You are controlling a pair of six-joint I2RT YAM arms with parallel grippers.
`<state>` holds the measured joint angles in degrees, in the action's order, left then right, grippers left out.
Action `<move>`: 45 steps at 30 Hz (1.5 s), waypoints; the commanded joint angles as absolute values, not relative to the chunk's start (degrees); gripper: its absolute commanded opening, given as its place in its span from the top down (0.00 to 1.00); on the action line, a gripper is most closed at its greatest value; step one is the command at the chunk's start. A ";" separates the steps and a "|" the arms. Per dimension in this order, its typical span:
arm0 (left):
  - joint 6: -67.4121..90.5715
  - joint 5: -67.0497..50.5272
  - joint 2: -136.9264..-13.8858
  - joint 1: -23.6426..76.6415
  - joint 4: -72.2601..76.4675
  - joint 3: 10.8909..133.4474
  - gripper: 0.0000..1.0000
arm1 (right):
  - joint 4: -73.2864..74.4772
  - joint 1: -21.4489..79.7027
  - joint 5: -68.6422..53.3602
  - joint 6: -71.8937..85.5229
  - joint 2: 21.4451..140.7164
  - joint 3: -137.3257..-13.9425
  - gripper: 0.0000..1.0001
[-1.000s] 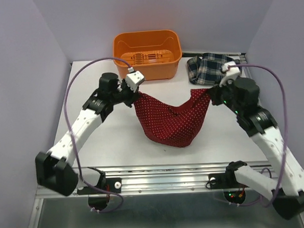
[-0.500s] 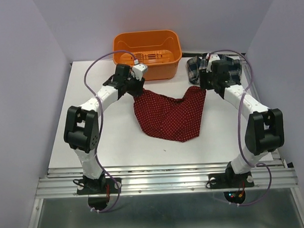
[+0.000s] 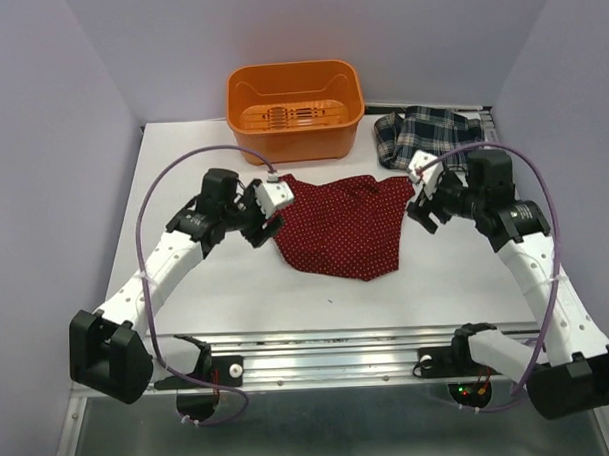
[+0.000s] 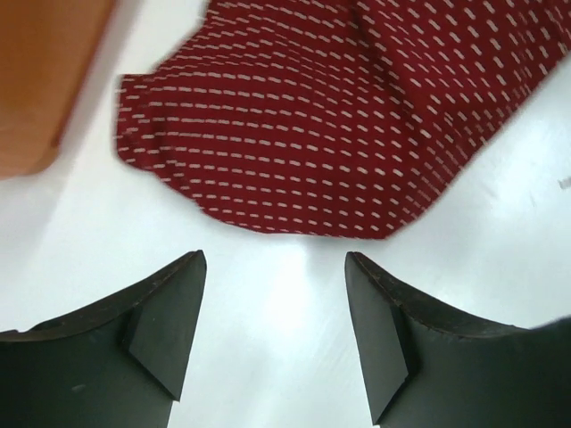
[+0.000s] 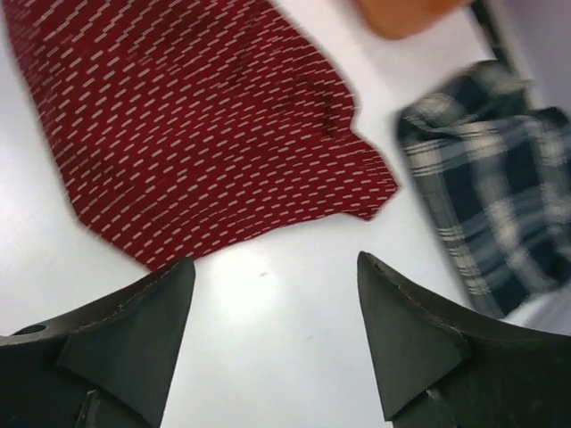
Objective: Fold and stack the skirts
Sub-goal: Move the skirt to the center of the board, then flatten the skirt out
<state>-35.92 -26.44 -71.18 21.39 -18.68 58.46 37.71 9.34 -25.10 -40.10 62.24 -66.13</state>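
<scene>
Top external gives me the whole layout: the white table [image 3: 187,292], the orange bin [image 3: 311,140] at its far edge, the dark red dotted skirt [image 3: 339,227] spread flat mid-table just in front of the bin, and the plaid skirt [image 3: 421,134] bunched in the far right corner beside the bin. From up there I see one arm at each side of the red skirt, but I cannot read the finger gaps. The wrist cameras settle that. Left wrist shows the left gripper [image 4: 275,267] with its jaws spread wide and nothing between them, only bare table, with the skirt's left corner lying just beyond the fingertips and not touching them; a blurred slice of the bin sits at the upper left of that view, and the plaid skirt is out of it. Right wrist shows the right gripper [image 5: 277,267] equally wide and holding nothing, over bare table, with the red skirt's right corner just ahead. That view alone makes clear that a strip of table separates the red skirt from the plaid one, which looks blurred at its right edge.
</scene>
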 commanded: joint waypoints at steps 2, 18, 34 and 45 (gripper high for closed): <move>-52.01 -27.43 -70.75 30.64 -21.28 47.75 0.27 | 47.48 10.11 -33.75 -58.70 65.03 -57.76 0.25; -73.38 -19.78 -82.87 36.83 1.13 39.46 0.24 | 19.43 16.17 -37.35 -75.32 62.05 -29.80 0.28; -72.42 -21.09 -87.90 37.00 0.09 43.68 0.68 | 9.92 19.78 -33.40 -73.32 77.61 -32.67 0.87; -68.47 -33.99 -68.66 36.83 -29.86 49.30 1.00 | 40.41 19.78 -39.19 -61.80 58.29 -45.51 0.99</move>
